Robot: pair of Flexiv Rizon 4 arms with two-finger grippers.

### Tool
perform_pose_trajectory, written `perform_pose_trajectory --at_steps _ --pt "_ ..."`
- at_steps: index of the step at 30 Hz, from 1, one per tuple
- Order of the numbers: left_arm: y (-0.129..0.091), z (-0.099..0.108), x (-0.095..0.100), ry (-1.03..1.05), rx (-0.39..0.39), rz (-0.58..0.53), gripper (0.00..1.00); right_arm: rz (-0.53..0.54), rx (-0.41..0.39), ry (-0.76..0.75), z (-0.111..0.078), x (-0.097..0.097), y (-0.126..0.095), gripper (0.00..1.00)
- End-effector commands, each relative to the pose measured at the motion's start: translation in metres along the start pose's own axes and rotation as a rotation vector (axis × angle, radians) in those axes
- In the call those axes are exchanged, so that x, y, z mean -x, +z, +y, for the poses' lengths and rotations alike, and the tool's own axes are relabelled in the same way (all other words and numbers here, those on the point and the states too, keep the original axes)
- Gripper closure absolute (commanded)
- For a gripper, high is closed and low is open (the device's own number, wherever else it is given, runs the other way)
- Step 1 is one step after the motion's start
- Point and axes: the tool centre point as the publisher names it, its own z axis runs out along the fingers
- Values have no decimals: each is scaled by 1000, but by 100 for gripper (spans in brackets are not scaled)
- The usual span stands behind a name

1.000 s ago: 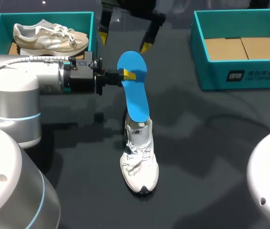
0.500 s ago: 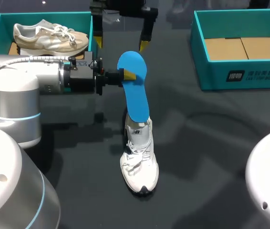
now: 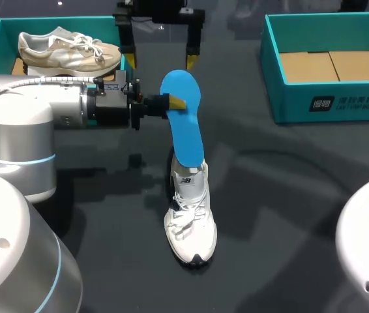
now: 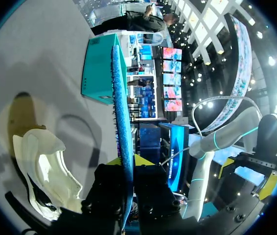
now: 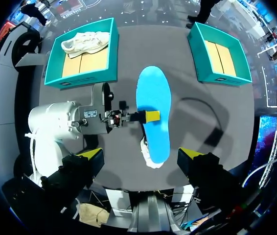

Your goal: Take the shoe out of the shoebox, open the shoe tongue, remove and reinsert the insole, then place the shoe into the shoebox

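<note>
While my left pincer (image 3: 173,102) is clamped on the blue insole (image 3: 186,124) at its edge, its near end above the white shoe (image 3: 190,222) on the table (image 3: 289,195), I judge reinsertion is likely in hand. Next it needs feeding down toward the toe. My right pincer (image 3: 160,59) hangs beyond, fingers wide apart.

Insole (image 3: 186,124) near end visible above shoe (image 3: 190,225).
</note>
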Motion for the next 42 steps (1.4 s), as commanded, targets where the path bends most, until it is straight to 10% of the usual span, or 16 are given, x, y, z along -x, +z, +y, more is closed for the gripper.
perform_pose_trajectory --at_steps 1,42 --pt "1 0 1 1 -1 1 100 14 4 -1 1 0 0 0" --pt "1 0 1 1 -1 1 100 900 47 89 34 94 21 0"
